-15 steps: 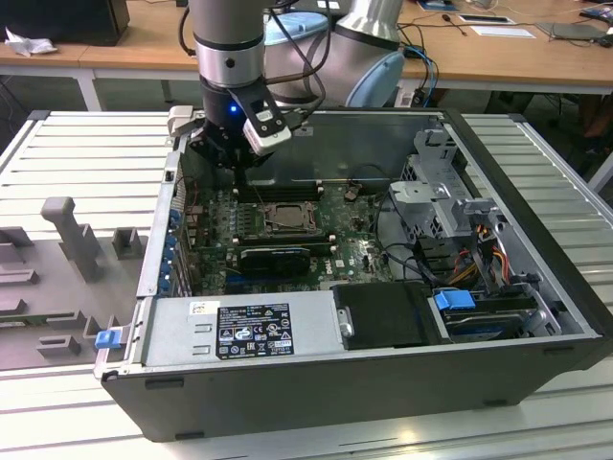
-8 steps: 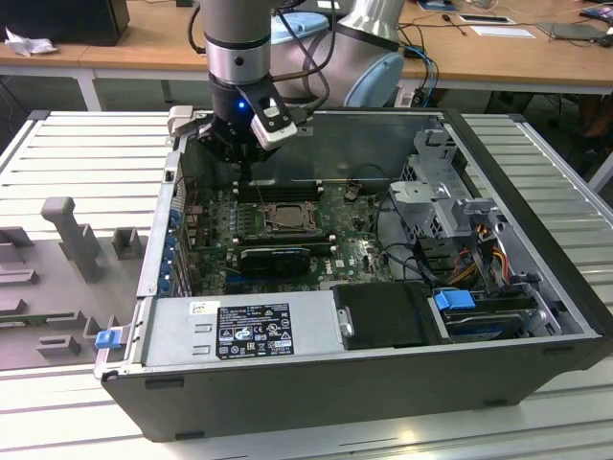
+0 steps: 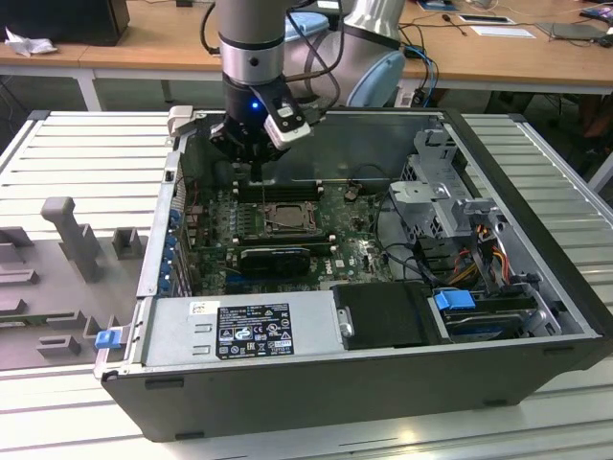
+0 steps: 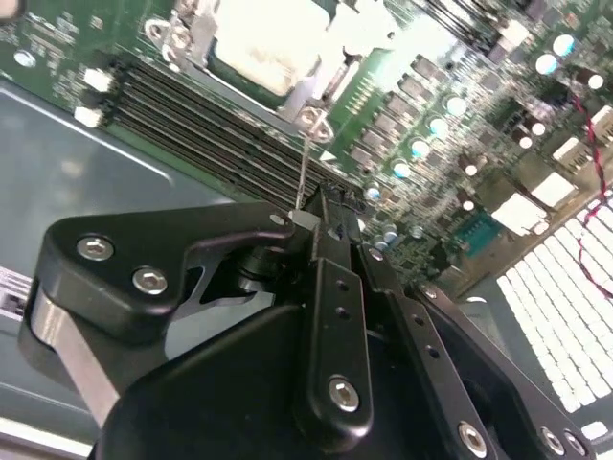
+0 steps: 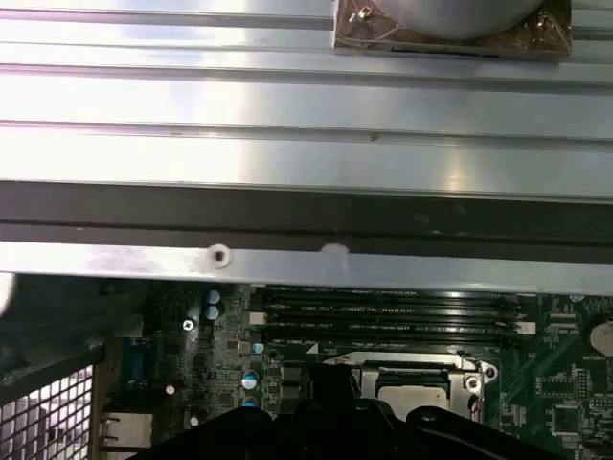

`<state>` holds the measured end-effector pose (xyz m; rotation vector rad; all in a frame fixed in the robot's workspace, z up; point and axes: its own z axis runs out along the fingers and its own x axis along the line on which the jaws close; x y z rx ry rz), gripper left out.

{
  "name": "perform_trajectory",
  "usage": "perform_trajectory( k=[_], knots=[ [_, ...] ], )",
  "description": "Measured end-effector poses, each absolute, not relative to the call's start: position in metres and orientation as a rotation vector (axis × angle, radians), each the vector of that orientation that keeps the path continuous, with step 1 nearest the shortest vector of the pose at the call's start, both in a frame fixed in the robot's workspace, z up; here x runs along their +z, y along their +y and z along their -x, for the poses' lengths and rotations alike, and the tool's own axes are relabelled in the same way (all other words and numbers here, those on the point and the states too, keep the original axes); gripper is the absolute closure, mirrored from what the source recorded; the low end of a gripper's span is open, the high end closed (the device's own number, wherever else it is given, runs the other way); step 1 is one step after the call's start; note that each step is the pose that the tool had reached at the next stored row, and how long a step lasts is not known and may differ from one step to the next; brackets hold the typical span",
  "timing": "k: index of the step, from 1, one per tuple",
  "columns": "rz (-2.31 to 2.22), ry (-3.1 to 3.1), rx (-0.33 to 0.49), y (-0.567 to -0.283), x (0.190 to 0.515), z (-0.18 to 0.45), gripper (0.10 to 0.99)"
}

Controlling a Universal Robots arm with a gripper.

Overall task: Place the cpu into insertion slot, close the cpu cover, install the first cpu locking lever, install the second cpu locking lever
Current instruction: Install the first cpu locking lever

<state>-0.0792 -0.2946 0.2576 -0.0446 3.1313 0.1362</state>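
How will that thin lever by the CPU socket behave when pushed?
The locking lever is a thin metal rod, so it likely springs slightly. Bare and narrow, it may slip at the gripper. One end meets the insertion slot frame, so it probably pivots.

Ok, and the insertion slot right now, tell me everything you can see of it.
The insertion slot is a square socket with a dark rim on the green board inside the open case, alongside the long black memory slots. The silvery cpu cover lies flat over it, and the pale cpu shows through its cut-out. A thin wire locking lever runs from one corner to the gripper, which pinches it.
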Motion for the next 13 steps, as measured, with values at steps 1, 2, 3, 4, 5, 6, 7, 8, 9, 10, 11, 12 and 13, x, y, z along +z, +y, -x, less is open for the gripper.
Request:
perform_trajectory(
  k=[1,2,3,4,5,6,7,8,9,10,11,12,13],
  knots=[
    [0.045,3.131,0.136,-0.295,0.258,0.075,0.98],
    [0.045,3.131,0.136,-0.295,0.257,0.069,0.98],
    [0.045,3.131,0.136,-0.295,0.257,0.065,0.98],
    [0.045,3.131,0.138,-0.295,0.257,0.06,0.98],
    [0.045,3.131,0.142,-0.295,0.257,0.058,0.98],
    [0.045,3.13,0.157,-0.295,0.257,0.057,0.98],
    [0.045,3.129,0.165,-0.295,0.256,0.057,0.98],
    [0.045,3.13,0.165,-0.295,0.253,0.057,0.98],
    [0.046,3.13,0.165,-0.295,0.251,0.056,0.98],
    [0.047,3.13,0.165,-0.295,0.249,0.056,0.98],
    [0.046,3.13,0.165,-0.295,0.249,0.055,0.98],
    [0.046,3.13,0.165,-0.295,0.249,0.054,0.98],
    [0.046,3.13,0.165,-0.295,0.248,0.053,0.98]
  ],
)
